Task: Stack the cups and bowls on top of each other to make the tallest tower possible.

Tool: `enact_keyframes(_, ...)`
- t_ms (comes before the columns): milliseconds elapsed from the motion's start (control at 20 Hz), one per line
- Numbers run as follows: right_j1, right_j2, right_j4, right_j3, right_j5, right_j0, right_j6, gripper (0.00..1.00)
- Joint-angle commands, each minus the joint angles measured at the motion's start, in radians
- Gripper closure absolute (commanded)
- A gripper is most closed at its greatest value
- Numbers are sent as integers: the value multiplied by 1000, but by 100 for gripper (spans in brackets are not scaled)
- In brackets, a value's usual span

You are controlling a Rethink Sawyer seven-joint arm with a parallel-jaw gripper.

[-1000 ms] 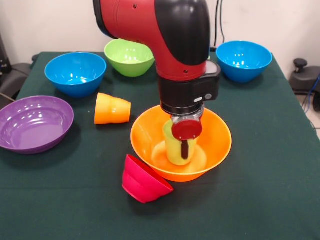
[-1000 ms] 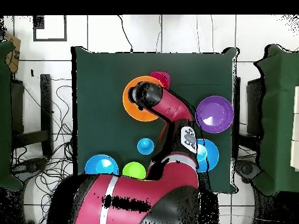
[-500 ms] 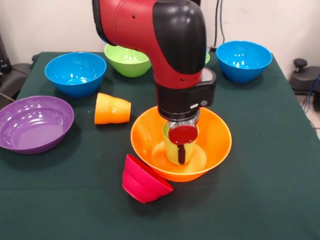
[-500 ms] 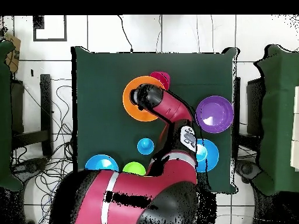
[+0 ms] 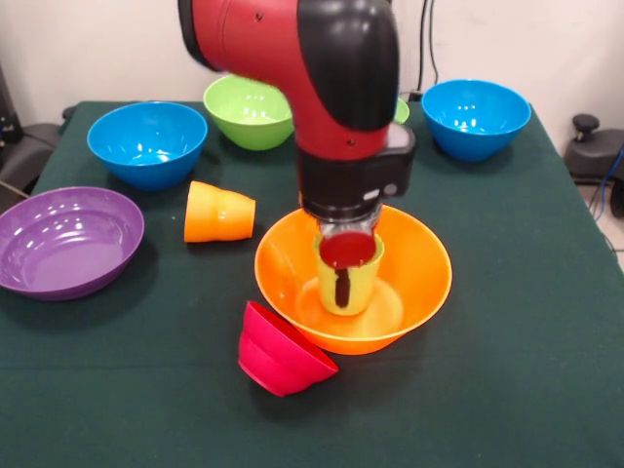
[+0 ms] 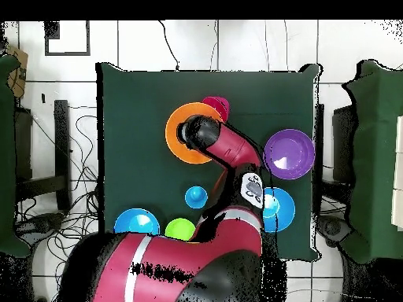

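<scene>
Inside the big orange bowl [image 5: 414,268] mid-table, lime cup [image 5: 348,283] stands upright, gripper [image 5: 343,283] closed on its rim, one finger down the outside. Orange cup [image 5: 218,212] lies tipped just left; red bowl [image 5: 278,353] leans against the bowl's front.

Orange bowl [image 5: 419,268], lime cup [image 5: 349,283], red bowl [image 5: 281,353], purple bowl [image 5: 63,240], green cloth [image 5: 507,370].

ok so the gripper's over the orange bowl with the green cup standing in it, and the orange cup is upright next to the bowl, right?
Not quite. The orange cup lies on its side, as the front view shows. The rest holds: the gripper is over the orange bowl, with the green cup standing in it.
</scene>
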Motion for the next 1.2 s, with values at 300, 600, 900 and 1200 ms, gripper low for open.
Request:
enact_keyframes(300,-302,-13,-53,187,223,39,44,0)
enact_keyframes(600,-423,-55,-76,183,380,37,25,0)
enact_keyframes(900,-539,-107,-109,132,575,31,12,0)
enact_keyframes(1200,-594,-114,-131,176,559,-39,-95,0)
